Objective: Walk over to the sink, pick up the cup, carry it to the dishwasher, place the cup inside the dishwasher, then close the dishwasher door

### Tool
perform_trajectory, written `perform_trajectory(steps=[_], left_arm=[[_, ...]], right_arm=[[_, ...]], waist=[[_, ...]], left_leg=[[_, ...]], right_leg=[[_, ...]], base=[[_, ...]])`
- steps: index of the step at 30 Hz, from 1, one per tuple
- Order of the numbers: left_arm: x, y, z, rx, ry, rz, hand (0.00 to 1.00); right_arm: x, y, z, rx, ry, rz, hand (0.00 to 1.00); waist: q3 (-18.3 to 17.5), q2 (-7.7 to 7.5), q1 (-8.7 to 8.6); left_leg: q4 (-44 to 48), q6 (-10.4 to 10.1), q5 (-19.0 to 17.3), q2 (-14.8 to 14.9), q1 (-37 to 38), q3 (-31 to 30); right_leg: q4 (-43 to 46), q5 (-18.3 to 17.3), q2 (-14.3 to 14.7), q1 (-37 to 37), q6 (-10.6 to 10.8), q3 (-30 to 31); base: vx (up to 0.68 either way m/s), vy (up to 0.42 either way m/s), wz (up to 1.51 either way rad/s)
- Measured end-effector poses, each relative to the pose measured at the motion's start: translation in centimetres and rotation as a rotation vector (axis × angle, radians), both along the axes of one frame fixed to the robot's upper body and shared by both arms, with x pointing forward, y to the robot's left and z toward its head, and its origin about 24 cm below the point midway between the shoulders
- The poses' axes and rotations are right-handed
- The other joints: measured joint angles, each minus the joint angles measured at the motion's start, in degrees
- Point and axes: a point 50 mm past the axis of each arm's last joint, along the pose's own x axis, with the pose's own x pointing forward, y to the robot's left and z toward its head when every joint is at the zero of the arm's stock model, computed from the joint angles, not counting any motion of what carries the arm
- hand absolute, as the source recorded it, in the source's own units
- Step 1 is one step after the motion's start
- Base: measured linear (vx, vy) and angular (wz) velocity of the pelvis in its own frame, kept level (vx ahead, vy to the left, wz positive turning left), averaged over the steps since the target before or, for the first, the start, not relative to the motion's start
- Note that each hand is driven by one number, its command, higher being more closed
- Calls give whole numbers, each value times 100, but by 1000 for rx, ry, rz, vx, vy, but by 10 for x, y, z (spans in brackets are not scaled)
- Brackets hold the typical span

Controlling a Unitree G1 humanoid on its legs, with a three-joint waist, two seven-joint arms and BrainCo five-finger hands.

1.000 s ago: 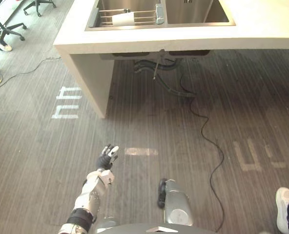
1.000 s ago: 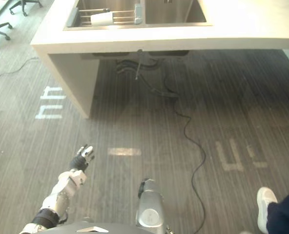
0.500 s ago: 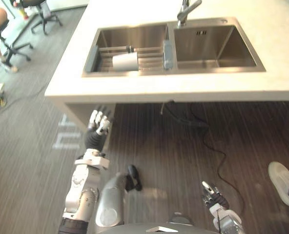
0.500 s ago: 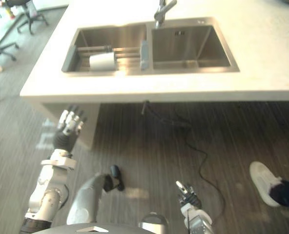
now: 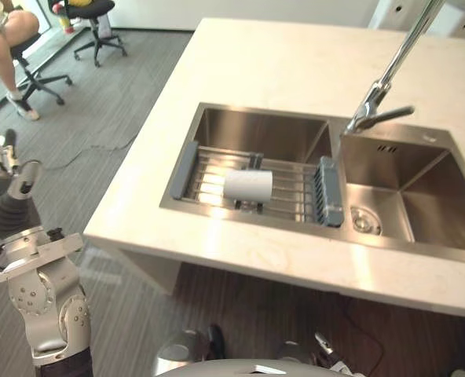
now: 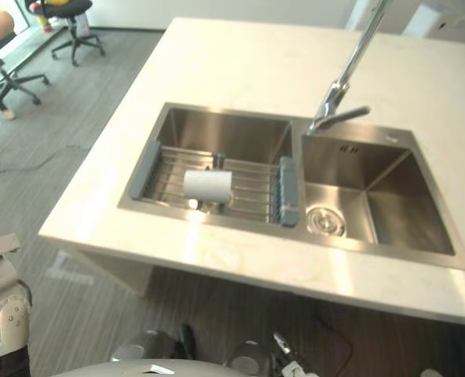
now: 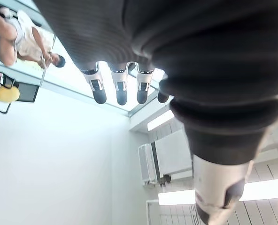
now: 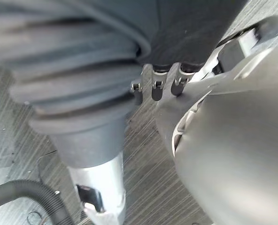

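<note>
Stands at the sink [image 5: 252,129], walk judged done, pick-up not begun. Finds the cup [image 5: 248,185] on its side on the rack [image 5: 294,188] in its left half. Holds the left hand [image 5: 1,196] up at the left, fingers straight, empty; hangs the right hand [image 8: 155,89] low, fingers relaxed, empty. Needs next a reach over the counter [image 5: 295,71] to curl round the cup.

We count one cup [image 5: 248,185], one wire rack [image 5: 291,182], one faucet [image 5: 389,75] and one drain [image 5: 364,221]. There is one sink [image 5: 240,221] with two basins, the left basin [image 5: 256,132] and the right basin [image 5: 433,184], in one counter [image 5: 295,63]. We count two office chairs, a near chair [image 5: 36,77] and a far chair [image 5: 97,14], one seated person [image 5: 9,23], and two hands: the left hand [image 5: 6,206] and the right hand [image 8: 158,86].
</note>
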Motion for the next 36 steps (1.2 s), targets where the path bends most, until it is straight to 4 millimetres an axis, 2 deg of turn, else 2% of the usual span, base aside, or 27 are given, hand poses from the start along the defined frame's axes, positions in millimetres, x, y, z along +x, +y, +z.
perform_trajectory(steps=[1, 2, 3, 4, 5, 6, 8, 10, 14, 17, 20, 21, 22, 25, 31, 36], left_arm=[[14, -8, -13, -6, 67, -71, 0], [21, -13, -21, -11, 107, -104, 0], [34, -24, -36, -15, 190, -155, 0], [39, -28, -44, -2, 231, -164, 0], [43, -35, -58, 32, 302, -165, 0], [47, -46, -73, 39, 370, -187, 0], [49, -63, -85, 86, 419, -271, 0], [50, -82, -92, 140, 447, -348, 0], [53, -105, -90, 205, 437, -448, 0], [54, -105, -91, 225, 452, -441, 0], [54, -102, -91, 402, 477, -290, 0], [53, -101, -92, 532, 476, -189, 0], [53, -100, -90, 658, 454, -95, 0], [60, -100, -85, 843, 386, 43, 0], [66, -106, -71, 1093, 194, 162, 0], [60, -125, -68, 1217, 95, 87, 0]], right_arm=[[0, 1, 0, 6, 2, 3, 0], [-2, 3, -2, 16, 10, 9, 0], [-3, 12, -4, 45, 25, 27, 0], [-4, 18, -6, 58, 32, 36, 0], [-5, 23, -7, 76, 37, 43, 0], [-9, 21, -8, 81, 57, 41, 0], [-11, 19, -8, 91, 70, 42, 0], [-11, 19, -8, 95, 68, 27, 0], [-18, 17, -9, 109, 74, -51, 0], [-21, 16, -9, 116, 72, -82, 0], [-24, 16, -9, 125, 70, -111, 0], [-24, 15, -9, 126, 69, -116, 0], [-23, 15, -9, 123, 65, -112, 0], [-24, 14, -8, 103, 64, -80, 0], [-20, 5, -5, 84, 11, -123, 0], [-18, -2, -3, 52, -5, -129, 0]], waist=[[-3, 19, -59], [-22, -11, -85], [-57, -95, -129], [-55, -116, -145], [-91, -310, -214], [-111, -214, -228], [-93, -128, -208], [-99, -107, -245], [-103, -89, -376], [-107, -78, -389], [-119, -53, -444], [-131, -37, -475], [-137, -20, -473], [-143, 16, -516], [-143, 84, -600], [-142, 200, -701]], left_leg=[[-98, -64, 29, 18, 133, -110], [-99, -102, 34, 31, 172, -174], [-74, -174, 11, 45, 199, -292], [-69, -214, -4, 19, 208, -348], [-34, -309, -52, -77, 237, -449], [-9, -404, -55, -8, 217, -532], [-5, -528, -100, 75, 203, -670], [-9, -605, -131, 185, 224, -738], [-84, -690, -158, 366, 319, -722], [-110, -743, -163, 457, 284, -596], [-220, -811, -131, 470, 285, -541], [-265, -812, -108, 474, 287, -515], [-286, -788, -78, 481, 278, -455], [-284, -801, -73, 489, 264, -431], [-287, -812, -65, 471, 260, -444], [-303, -818, -58, 459, 259, -542]], right_leg=[[-622, -191, 13, -132, -128, -75], [-1056, -225, 60, -160, -146, -77], [-1975, -110, 218, -158, -188, -63], [-2431, 124, 270, -171, -231, -48], [-3016, 408, 310, -157, -292, -58], [-3327, 303, 435, 19, -281, -54], [-3758, 232, 611, 196, -264, -81], [-4101, 226, 783, 304, -268, -58], [-4690, 441, 1098, 556, -317, -54], [-5152, 697, 1277, 628, -351, 2], [-5560, 919, 1398, 728, -356, 35], [-5705, 1006, 1431, 771, -368, 48], [-5819, 1076, 1468, 772, -359, 103], [-6072, 1218, 1527, 854, -365, 114], [-6401, 1397, 1575, 988, -376, 119], [-6440, 1409, 1573, 991, -385, 92]], base=[[249, -84, 41], [248, -147, 50], [197, -154, 41], [211, -228, 39], [194, -240, 14], [182, -245, 3], [125, -210, -31], [78, -196, -44], [4, -79, -20], [-34, -23, -21], [-8, -6, -13], [18, -10, -14], [23, -15, -19], [15, -9, -8], [-9, -1, -1], [-46, 3, 3]])
